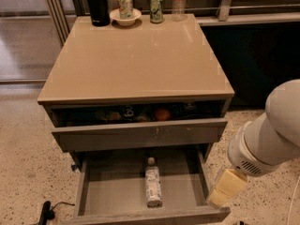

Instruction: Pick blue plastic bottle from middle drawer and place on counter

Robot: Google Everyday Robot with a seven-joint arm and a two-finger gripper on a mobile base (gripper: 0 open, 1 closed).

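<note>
The blue plastic bottle (153,185) lies on its side on the bare grey floor of the pulled-out middle drawer (111,191), white cap pointing toward the back. Above it, the counter (136,55) is a glossy beige-tan top. My gripper (221,192) hangs at the end of the white arm, just outside the drawer's right front corner. It is to the right of the bottle and not touching it.
At the counter's back edge stand a black flask (96,3), a white bowl (125,18) holding a can, a green can (156,7) and a clear bottle (178,1). The upper drawer (140,134) is partly open with food inside. A black cable (46,212) lies on the floor.
</note>
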